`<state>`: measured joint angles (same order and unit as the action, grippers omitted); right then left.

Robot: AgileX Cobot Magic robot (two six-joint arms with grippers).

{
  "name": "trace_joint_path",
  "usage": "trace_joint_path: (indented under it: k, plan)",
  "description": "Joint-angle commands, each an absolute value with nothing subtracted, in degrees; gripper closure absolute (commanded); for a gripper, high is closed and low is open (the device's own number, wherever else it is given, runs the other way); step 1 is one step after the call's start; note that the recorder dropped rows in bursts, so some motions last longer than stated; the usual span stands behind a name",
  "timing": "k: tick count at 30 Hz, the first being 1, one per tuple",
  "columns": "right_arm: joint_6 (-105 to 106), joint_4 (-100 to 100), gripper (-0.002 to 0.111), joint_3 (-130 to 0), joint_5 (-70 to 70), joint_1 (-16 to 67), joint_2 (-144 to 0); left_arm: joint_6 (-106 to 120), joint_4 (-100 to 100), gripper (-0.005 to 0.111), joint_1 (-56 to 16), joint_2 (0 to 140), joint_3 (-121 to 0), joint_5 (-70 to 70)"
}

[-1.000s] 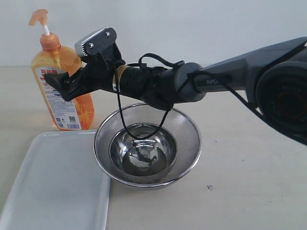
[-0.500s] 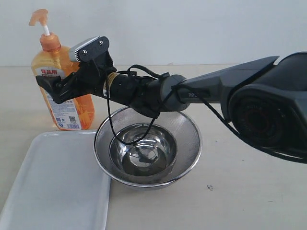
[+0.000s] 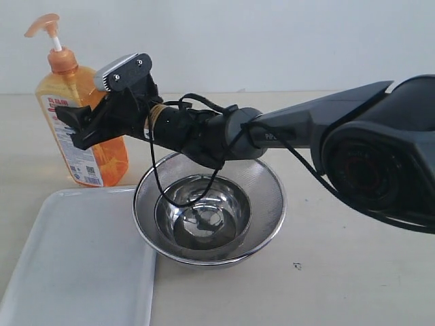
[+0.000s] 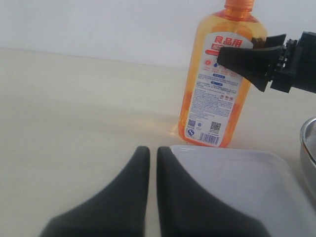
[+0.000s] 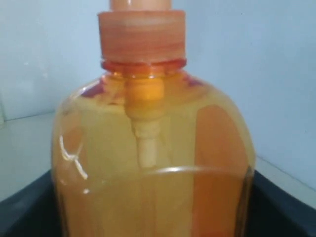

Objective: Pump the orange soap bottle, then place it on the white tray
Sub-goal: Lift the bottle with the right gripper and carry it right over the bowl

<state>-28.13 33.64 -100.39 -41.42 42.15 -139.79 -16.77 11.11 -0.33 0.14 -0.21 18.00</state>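
Plain pale wall behind a smooth light-beige tabletop, soft even light, only faint shadows

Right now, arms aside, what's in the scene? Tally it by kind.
orange soap bottle: 1
white tray: 1
bowls: 2, a mesh bowl with a smaller steel bowl nested inside it
Total: 4

Right claw — seemingly gripping orange soap bottle.
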Motion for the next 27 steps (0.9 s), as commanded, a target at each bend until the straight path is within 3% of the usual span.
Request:
trace_joint_path:
  k: [1,19,27]
  plan:
    - [-24.8,33.7,0.108,-100.7,-43.1,42.2,-138.1,-17.0,11.4,0.102,-0.6,0.0,0.0,18.0]
    - [-22.3,36.3,0.108,-99.0,-29.5,44.0,-119.9,-17.0,11.4,0.102,-0.6,0.0,0.0,18.0]
    - [-11.2,23.1,0.108,-75.9,-32.3,43.6,-101.7,-17.0,11.4,0.102,-0.6,0.0,0.0,18.0]
